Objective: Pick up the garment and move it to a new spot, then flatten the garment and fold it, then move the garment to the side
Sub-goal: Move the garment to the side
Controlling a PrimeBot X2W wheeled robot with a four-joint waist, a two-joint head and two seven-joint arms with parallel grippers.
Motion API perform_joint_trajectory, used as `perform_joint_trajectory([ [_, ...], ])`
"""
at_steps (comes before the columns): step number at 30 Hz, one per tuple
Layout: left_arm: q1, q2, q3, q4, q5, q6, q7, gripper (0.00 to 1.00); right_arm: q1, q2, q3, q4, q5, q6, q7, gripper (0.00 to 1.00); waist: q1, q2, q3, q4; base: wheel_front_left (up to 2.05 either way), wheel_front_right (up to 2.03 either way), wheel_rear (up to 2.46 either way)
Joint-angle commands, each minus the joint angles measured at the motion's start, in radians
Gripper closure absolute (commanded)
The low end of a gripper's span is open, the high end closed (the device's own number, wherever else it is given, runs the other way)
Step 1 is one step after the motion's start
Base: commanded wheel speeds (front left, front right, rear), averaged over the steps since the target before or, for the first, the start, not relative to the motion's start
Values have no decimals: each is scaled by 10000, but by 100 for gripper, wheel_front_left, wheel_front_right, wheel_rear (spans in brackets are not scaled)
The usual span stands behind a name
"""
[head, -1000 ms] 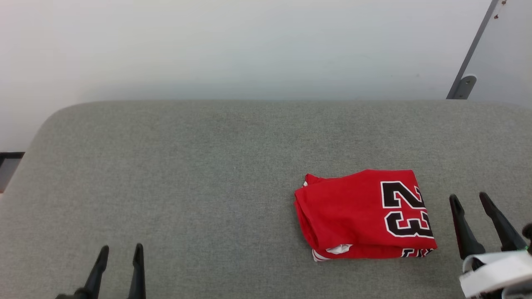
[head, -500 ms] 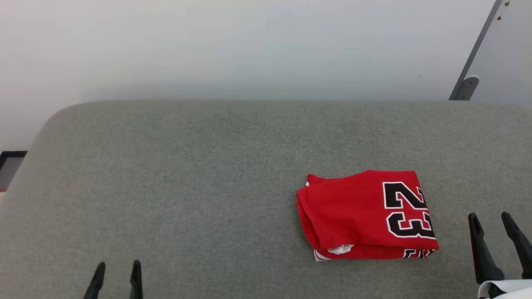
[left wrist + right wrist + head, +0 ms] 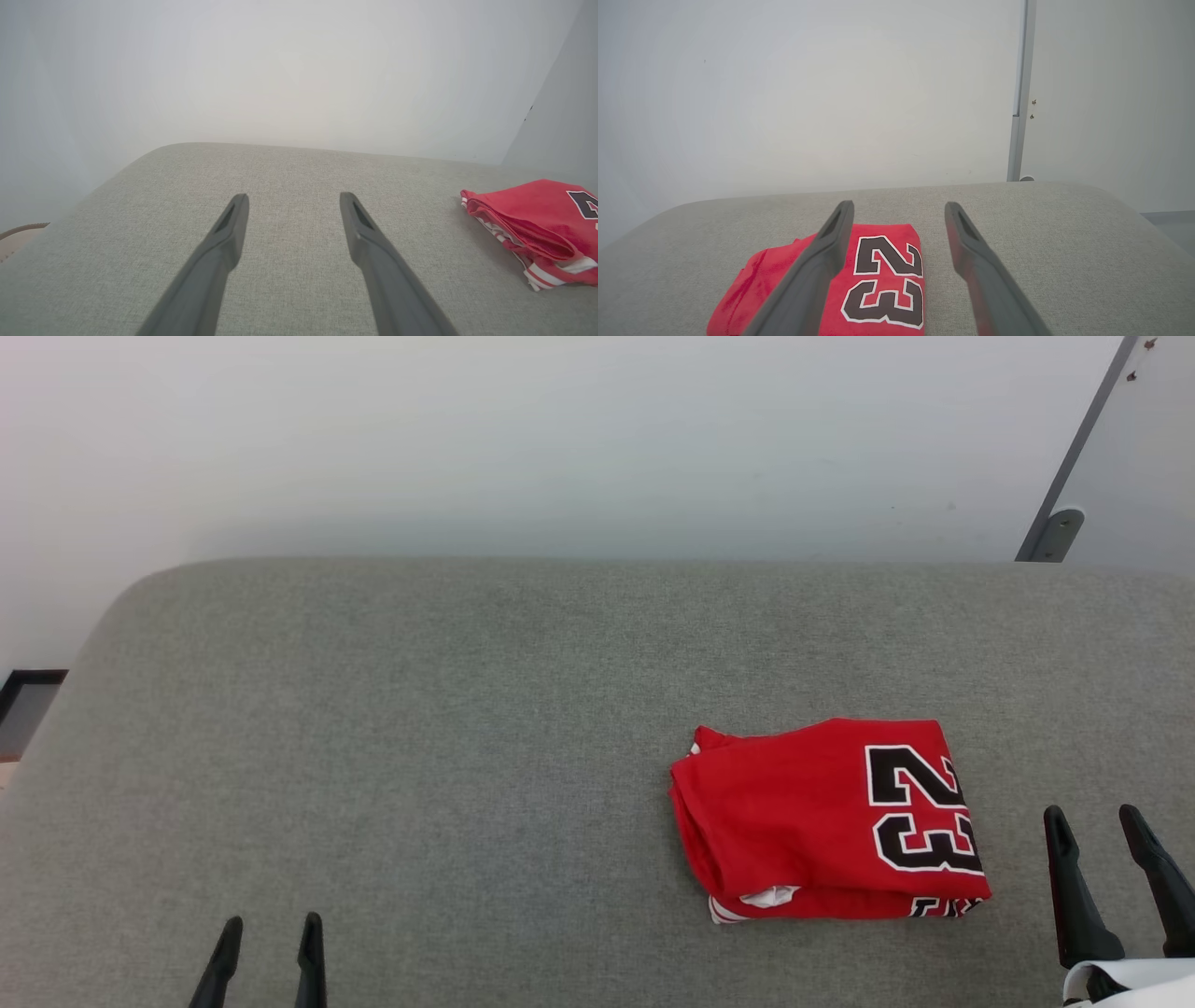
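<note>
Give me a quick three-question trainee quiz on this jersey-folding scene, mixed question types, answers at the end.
1. True or false: the garment lies spread out flat, unfolded, on the grey cushion.
2. The left end effector and right end effector are: A) both open and empty; B) both shut on the garment; C) one open, one shut.
3. Fill in: the number showing on the garment is ___.
Key: 1 false; 2 A; 3 23.

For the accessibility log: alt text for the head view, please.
A folded red basketball jersey with a black, white-outlined 23 lies right of centre on a grey fabric surface. The left gripper at lower left and right gripper at lower right have dark fingers spread, neither touching it.
</note>
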Motion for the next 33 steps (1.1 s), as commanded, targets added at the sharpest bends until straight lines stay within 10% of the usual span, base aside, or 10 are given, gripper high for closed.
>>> perform_joint_trajectory([
  [1,-104,-39,7,-17,62,-38,4,0,71,75,-43,-69,-1,-14,15,0,0,0,15,4,0,0,0],
  [16,-465,-161,-96,43,-26,-38,5,0,-697,-459,-14,-88,82,-14,763,0,0,0,413,-19,0,0,0],
  [27,-1556,-237,-458,316,-141,-38,5,0,-3876,-4004,2271,1996,2420,-14,5747,0,0,0,1532,198,0,0,0],
  [33,-2027,-283,-659,488,-227,-38,5,0,-5200,-4852,3577,2951,4207,-14,8779,0,0,0,1988,404,0,0,0],
])
